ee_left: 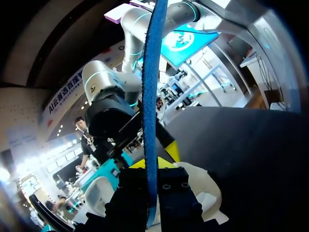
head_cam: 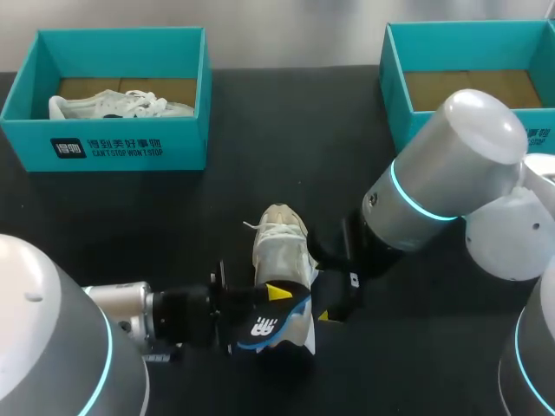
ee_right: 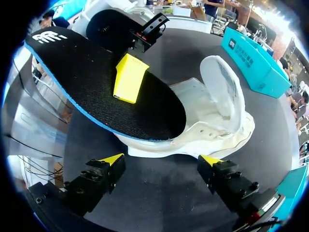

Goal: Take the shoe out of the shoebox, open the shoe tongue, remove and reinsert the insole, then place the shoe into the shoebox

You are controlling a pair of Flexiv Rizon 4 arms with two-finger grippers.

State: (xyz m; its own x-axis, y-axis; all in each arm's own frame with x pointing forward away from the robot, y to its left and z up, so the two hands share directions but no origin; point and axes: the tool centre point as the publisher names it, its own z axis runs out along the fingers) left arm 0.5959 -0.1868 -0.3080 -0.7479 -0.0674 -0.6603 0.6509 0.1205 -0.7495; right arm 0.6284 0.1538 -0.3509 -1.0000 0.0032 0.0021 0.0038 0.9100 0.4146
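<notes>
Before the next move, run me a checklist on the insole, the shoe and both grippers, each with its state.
1. Left gripper shut on the insole: ok.
2. Right gripper open, holding nothing: ok.
3. Shoe upright on the table: ok.
4. Tongue lifted, opening exposed: ok.
5. Insole's front end fully out of the shoe: cannot tell.
</notes>
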